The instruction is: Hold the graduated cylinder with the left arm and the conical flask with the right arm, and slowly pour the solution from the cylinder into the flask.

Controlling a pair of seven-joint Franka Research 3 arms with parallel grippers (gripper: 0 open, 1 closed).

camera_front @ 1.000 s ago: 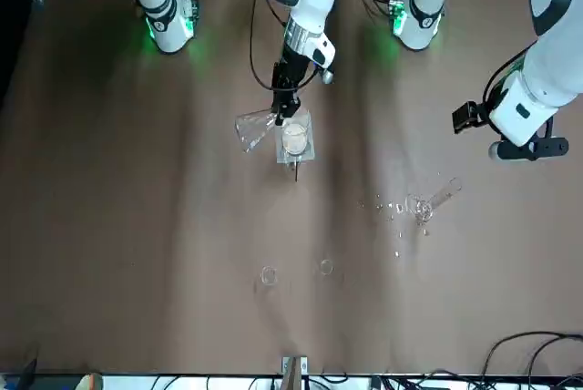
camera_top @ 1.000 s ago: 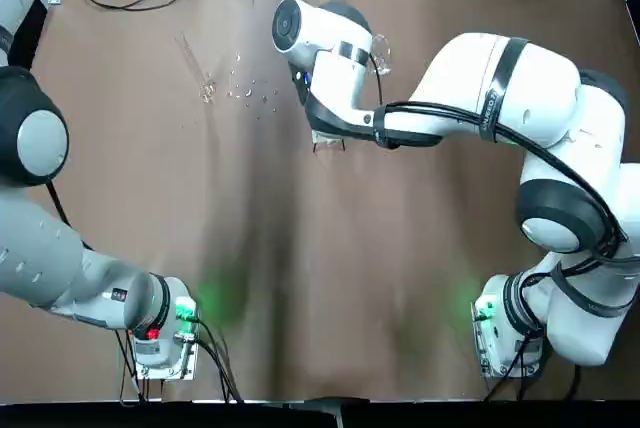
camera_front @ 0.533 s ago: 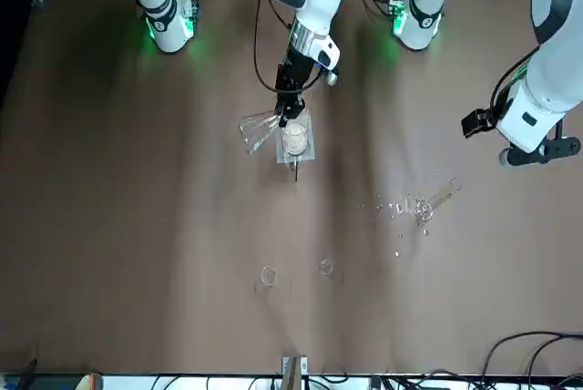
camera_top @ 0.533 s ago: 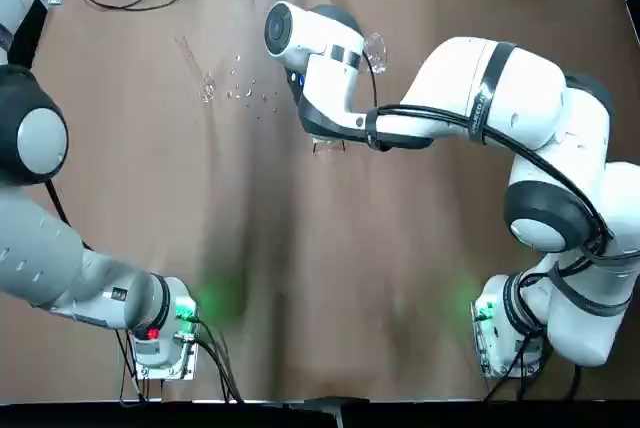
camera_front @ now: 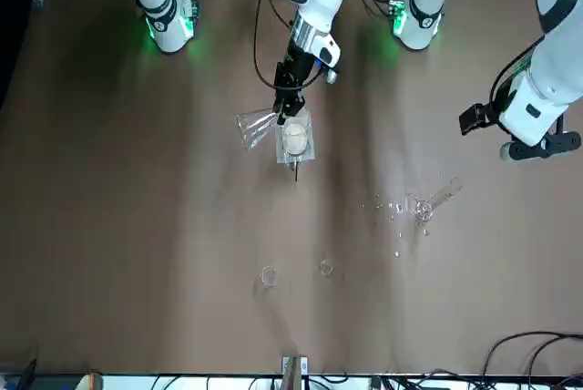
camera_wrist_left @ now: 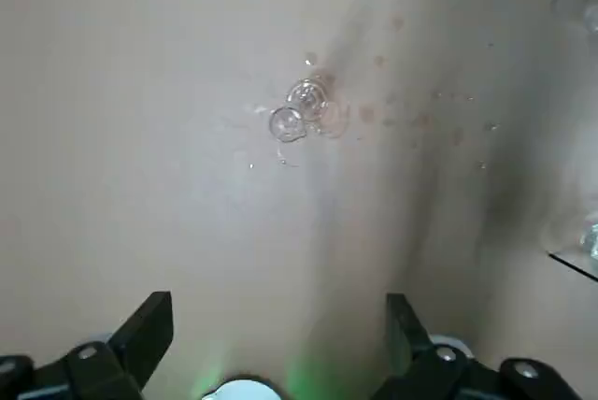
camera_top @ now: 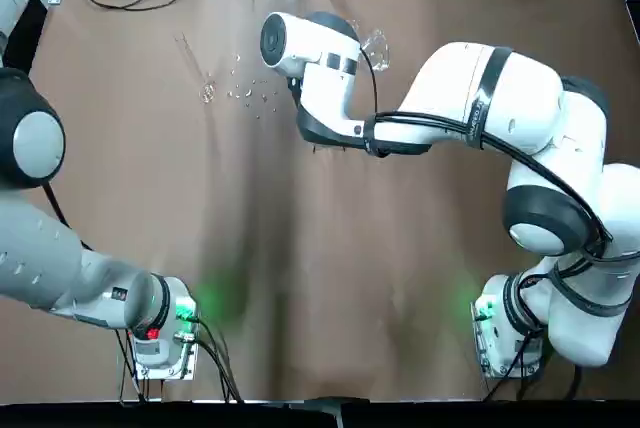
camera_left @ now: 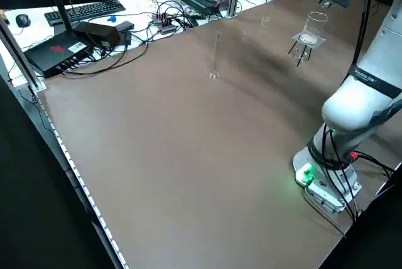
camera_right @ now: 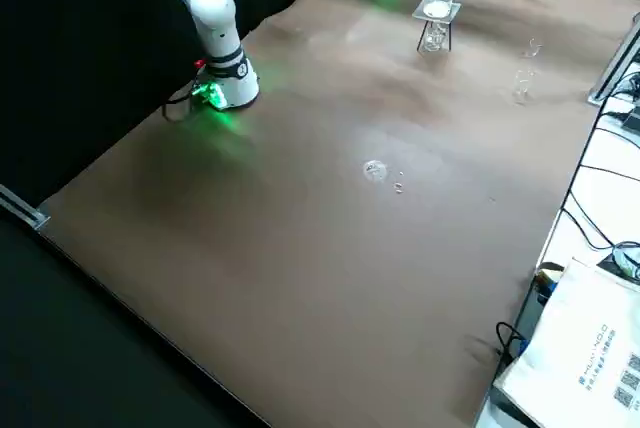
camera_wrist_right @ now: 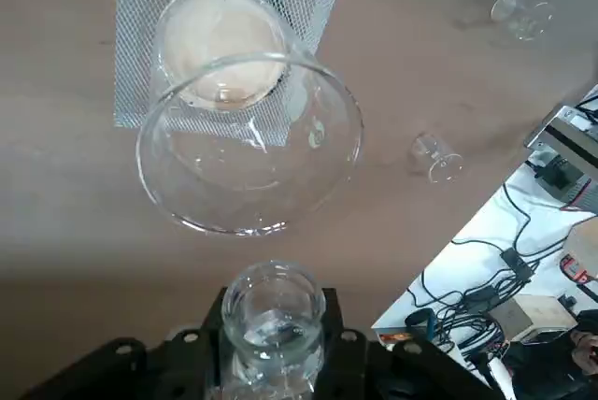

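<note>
With half the glassware in hand, a two-armed robot has the conical flask clamped in its right pincer, raised beside a stand-mounted beaker over the far half of the desk. The left pincer, its fingers wide apart and holding nothing, hangs above the desk's left side. The graduated cylinder stands upright and ungrasped on the desk, towards the far left corner, with droplets scattered near its foot. Securing the flask appears done; gripping and lifting the cylinder, bringing the two mouths together and slowly pouring all remain. By that measure, the job looks to be in its early stages.
</note>
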